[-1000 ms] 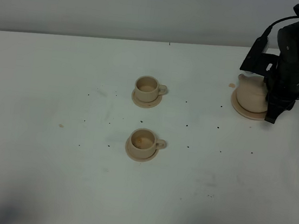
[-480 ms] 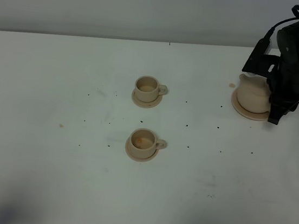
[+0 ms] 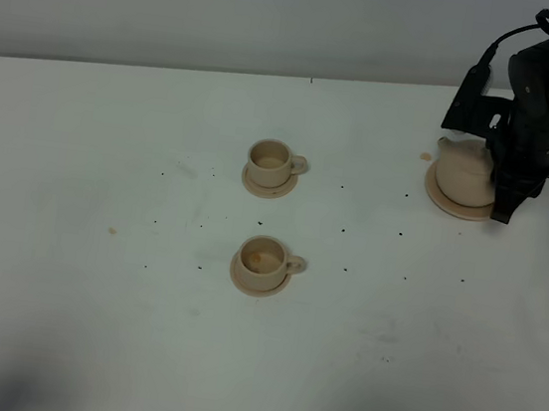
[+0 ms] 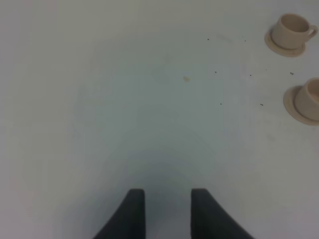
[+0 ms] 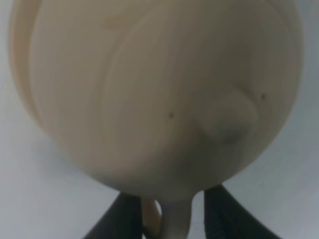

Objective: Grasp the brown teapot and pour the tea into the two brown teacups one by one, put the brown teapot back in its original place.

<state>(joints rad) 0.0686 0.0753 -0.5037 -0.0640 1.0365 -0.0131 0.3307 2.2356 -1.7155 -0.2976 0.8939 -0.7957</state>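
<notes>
A: Teapot location?
B: Light tan, squat round teapot [image 3: 462, 171] with domed lid, upright on the wide flat tan saucer [image 3: 449, 210]. Far right of the white table [image 3: 93, 294], close to its back edge. Spout points left in the high view, loop handle [image 5: 175, 219] toward the arm.
A: Right gripper [image 5: 168, 221]?
B: At the handle side, black arm standing over the teapot. Jaws roughly half closed, 1 finger either side of the loop handle, not yet closed on it. Wrist view is blurred and the teapot body fills it.
A: Lifted?
B: No. Base sits on the saucer, whose rim shows in front and to the left.
A: Cups?
B: 2 small tan teacups with loop handles, each on its own small round saucer [image 3: 268, 192], near table centre, well apart from the teapot. Far cup [image 3: 270, 160] and near cup [image 3: 263, 257] line up one behind the other, handles to the right. Darker brown patch inside the near cup. Far cup's inside is plain tan.
A: Left gripper [image 4: 167, 214]?
B: Out of the high view. Its own wrist camera shows 2 dark fingers set apart, bare table between them, nothing held. Both cups sit at the edge of that view, well away from the fingertips.
A: Anything else?
B: Scattered dark specks [image 3: 343, 230] on the table around the cups.
</notes>
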